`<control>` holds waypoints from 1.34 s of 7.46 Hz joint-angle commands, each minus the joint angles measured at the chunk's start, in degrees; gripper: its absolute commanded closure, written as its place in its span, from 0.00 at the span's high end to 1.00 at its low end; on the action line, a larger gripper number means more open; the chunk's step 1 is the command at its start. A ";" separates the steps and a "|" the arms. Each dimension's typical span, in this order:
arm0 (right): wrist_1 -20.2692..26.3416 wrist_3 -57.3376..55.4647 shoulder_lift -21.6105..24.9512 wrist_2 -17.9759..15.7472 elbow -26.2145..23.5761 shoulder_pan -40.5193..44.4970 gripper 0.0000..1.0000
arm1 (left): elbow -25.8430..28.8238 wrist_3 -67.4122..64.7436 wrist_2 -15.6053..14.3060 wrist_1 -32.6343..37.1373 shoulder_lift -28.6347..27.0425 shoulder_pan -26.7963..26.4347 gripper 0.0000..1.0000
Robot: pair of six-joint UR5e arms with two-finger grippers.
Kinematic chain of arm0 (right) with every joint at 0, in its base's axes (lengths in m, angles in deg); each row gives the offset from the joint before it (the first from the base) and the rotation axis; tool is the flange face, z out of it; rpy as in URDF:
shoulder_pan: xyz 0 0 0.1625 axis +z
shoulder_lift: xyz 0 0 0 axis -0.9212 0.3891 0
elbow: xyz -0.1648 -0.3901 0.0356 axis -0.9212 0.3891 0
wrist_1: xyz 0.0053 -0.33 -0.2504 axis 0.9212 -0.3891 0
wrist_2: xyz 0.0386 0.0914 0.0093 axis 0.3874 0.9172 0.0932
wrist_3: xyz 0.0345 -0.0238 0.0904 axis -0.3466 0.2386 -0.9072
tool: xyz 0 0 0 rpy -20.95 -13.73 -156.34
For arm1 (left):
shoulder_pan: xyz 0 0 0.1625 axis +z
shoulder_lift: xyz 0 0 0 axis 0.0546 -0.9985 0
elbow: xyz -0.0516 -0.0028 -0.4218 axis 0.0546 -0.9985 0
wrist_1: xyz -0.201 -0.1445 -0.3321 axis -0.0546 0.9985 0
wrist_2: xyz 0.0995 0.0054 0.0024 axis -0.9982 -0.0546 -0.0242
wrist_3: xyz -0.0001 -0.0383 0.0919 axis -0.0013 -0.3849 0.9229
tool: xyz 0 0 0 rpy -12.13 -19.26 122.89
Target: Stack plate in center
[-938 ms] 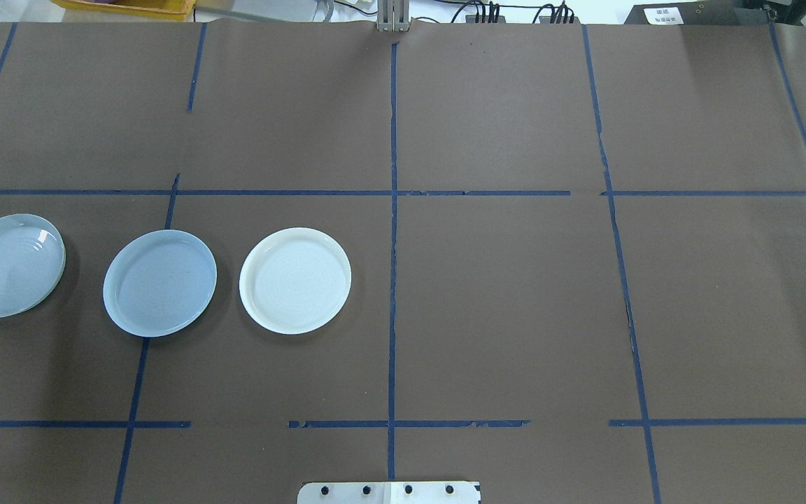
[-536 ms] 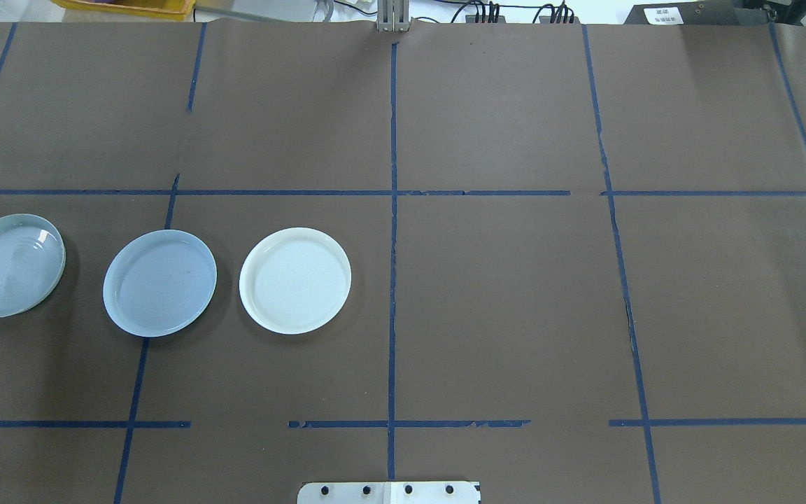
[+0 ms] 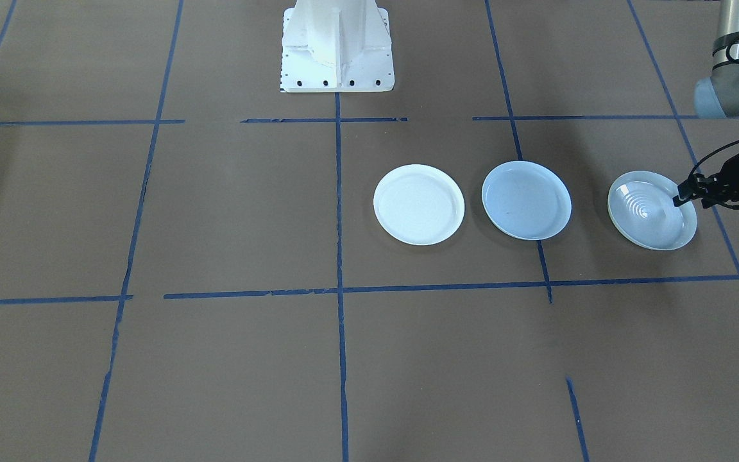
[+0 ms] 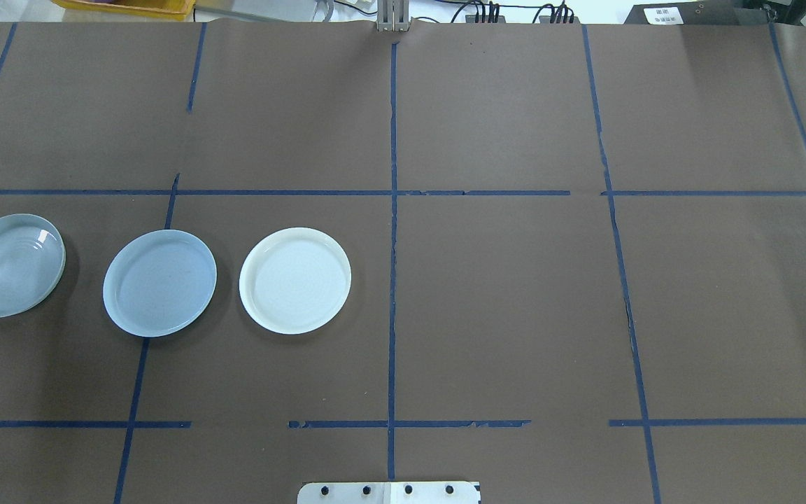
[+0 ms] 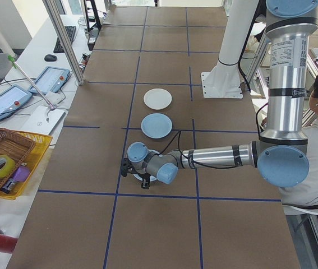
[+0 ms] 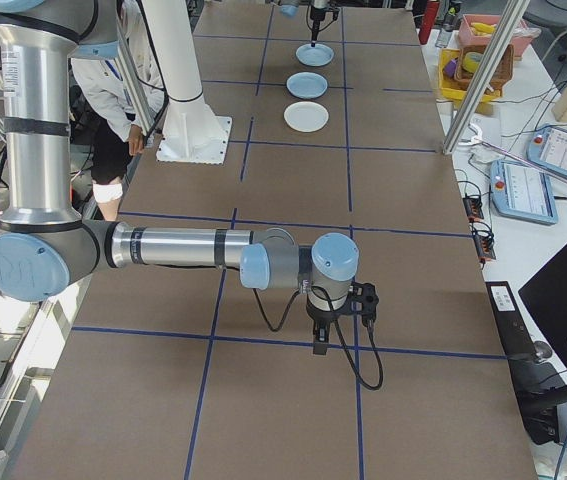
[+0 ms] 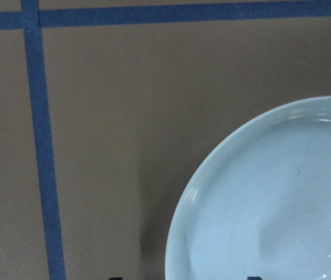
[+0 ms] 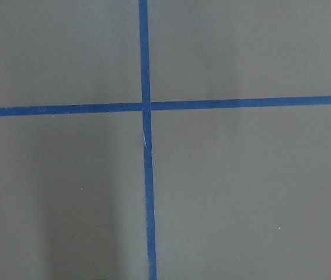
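Pale blue plate (image 4: 159,283) mid-row, rims apart, left end effector (image 3: 684,195) over ringed plate (image 3: 652,210) edge, fingers spread, empty.

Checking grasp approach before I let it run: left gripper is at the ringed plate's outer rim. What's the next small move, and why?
Probably lower the left gripper a little so its jaws straddle the rim of the ringed plate, then close. In the front view it sits at that plate's outer edge, and the plate lies flat on the table, not yet gripped. The pale blue plate in the middle has nothing on it yet.
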 commanded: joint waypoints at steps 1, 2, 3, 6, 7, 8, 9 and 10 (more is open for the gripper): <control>0.00 -0.02 0.00 0.00 0.00 0.00 1.00 | 2.43 0.03 2.45 -0.09 -1.49 0.11 0.33; 0.00 -0.02 0.00 -0.09 0.00 0.00 1.00 | 3.57 0.03 2.46 -0.18 -2.20 0.11 0.33; 0.00 0.07 0.00 0.00 0.00 0.00 1.00 | 3.67 0.03 2.54 -0.35 -2.46 0.11 0.23; 0.00 -0.02 0.00 0.00 0.00 0.00 1.00 | 2.97 0.29 7.80 -0.62 -2.29 0.02 0.00; 0.00 -0.02 0.00 0.00 0.00 0.00 1.00 | 2.88 0.47 7.82 -0.62 -2.38 -0.59 0.00; 0.00 0.07 0.00 -0.09 0.00 0.00 1.00 | 2.01 0.47 7.91 -0.62 -2.47 -2.77 0.00; 0.00 -0.02 0.00 0.00 0.00 0.00 1.00 | 0.18 0.47 10.43 -0.62 -2.38 -5.66 0.00; 0.00 -0.02 0.00 0.00 0.00 0.00 1.00 | -1.24 0.38 14.63 -0.62 -2.38 -8.13 0.00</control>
